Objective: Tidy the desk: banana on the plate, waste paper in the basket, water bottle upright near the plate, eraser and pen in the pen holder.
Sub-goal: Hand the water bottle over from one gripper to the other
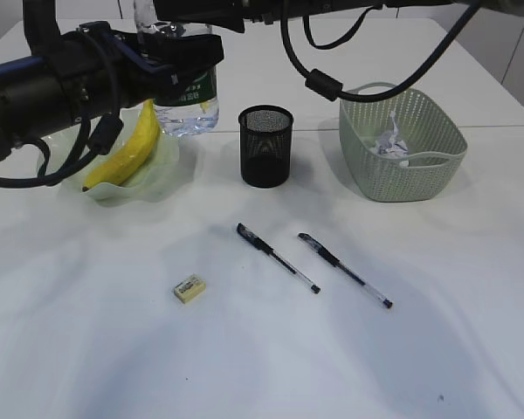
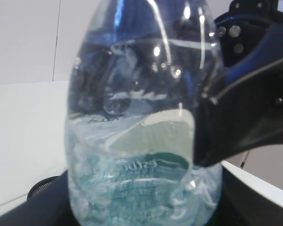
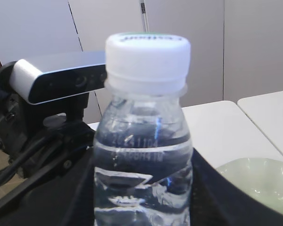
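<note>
The water bottle (image 1: 188, 109) is held upright in the air, well above the table; the pale green plate (image 1: 164, 161) holds the banana (image 1: 127, 157). My left gripper (image 1: 176, 65) is shut on the bottle's upper body; in the left wrist view the bottle (image 2: 141, 117) fills the space between the jaws. My right gripper (image 1: 170, 19) reaches across from the top and is shut on the bottle (image 3: 144, 94) below its white cap. Waste paper (image 1: 390, 140) lies in the green basket (image 1: 419, 179). Two pens (image 1: 277, 257) (image 1: 344, 270) and the eraser (image 1: 189, 288) lie on the table. The black mesh pen holder (image 1: 265, 144) stands mid-table.
The right arm's cables (image 1: 323, 83) hang over the back of the table near the basket. The left arm (image 1: 44, 87) stretches in from the left above the plate. The plate's rim (image 3: 254, 179) shows at the lower right of the right wrist view.
</note>
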Controlling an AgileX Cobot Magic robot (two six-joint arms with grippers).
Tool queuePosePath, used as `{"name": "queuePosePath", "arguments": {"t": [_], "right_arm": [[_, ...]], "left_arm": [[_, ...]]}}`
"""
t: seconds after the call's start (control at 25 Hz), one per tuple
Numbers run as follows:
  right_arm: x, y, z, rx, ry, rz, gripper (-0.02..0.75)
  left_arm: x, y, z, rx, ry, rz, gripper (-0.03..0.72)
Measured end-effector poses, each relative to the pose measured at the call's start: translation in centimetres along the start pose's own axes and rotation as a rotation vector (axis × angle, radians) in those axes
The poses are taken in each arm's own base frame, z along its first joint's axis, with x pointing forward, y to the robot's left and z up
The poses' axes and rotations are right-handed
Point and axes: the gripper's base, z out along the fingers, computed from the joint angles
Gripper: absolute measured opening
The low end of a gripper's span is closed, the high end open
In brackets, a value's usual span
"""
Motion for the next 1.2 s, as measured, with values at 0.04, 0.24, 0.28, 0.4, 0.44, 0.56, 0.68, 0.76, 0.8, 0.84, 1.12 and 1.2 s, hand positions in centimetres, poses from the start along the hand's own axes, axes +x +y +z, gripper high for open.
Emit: {"name": "queuePosePath", "arguments": {"t": [0.04, 0.24, 0.28, 0.4, 0.44, 0.56, 0.68, 0.76, 0.8, 0.84, 1.12, 1.2], "right_arm": [[0.00, 0.00, 0.00, 0.000, 0.000, 0.000, 0.362], [-0.02, 0.00, 0.00, 0.000, -0.002, 0.001, 0.362], [-0.03, 0.00, 0.00, 0.000, -0.004, 0.001, 0.363], [-0.03, 0.00, 0.00, 0.000, -0.008, 0.005, 0.363], [-0.03, 0.00, 0.00, 0.000, -0.008, 0.003, 0.363], [-0.03, 0.00, 0.00, 0.000, -0.008, 0.003, 0.363], [-0.03, 0.00, 0.00, 0.000, -0.008, 0.003, 0.367], [-0.05, 0.00, 0.00, 0.000, -0.010, 0.004, 0.370], [-0.05, 0.00, 0.00, 0.000, -0.010, 0.004, 0.371], [-0.05, 0.00, 0.00, 0.000, -0.010, 0.006, 0.372], [-0.05, 0.02, 0.00, -0.002, -0.010, 0.031, 0.403], [-0.05, 0.02, 0.00, -0.002, -0.010, 0.035, 0.420]], "left_arm": [[0.00, 0.00, 0.00, 0.000, 0.000, 0.000, 0.412], [0.00, 0.00, 0.00, 0.000, 0.000, 0.000, 0.412], [0.00, 0.00, 0.00, 0.000, 0.000, 0.000, 0.412], [0.00, 0.00, 0.00, 0.000, -0.001, 0.000, 0.412], [0.00, 0.00, 0.00, 0.000, -0.001, 0.000, 0.412], [-0.02, -0.01, 0.00, 0.002, -0.002, 0.000, 0.412], [-0.02, -0.01, 0.00, 0.001, -0.002, 0.000, 0.412], [-0.02, -0.01, 0.00, 0.001, -0.002, 0.000, 0.410], [-0.02, -0.01, 0.00, 0.001, -0.002, 0.000, 0.410], [-0.02, -0.01, 0.00, 0.001, -0.002, 0.000, 0.409], [-0.02, -0.01, 0.00, 0.002, -0.003, 0.000, 0.401], [-0.03, -0.02, 0.00, 0.003, -0.004, 0.000, 0.397]]}}
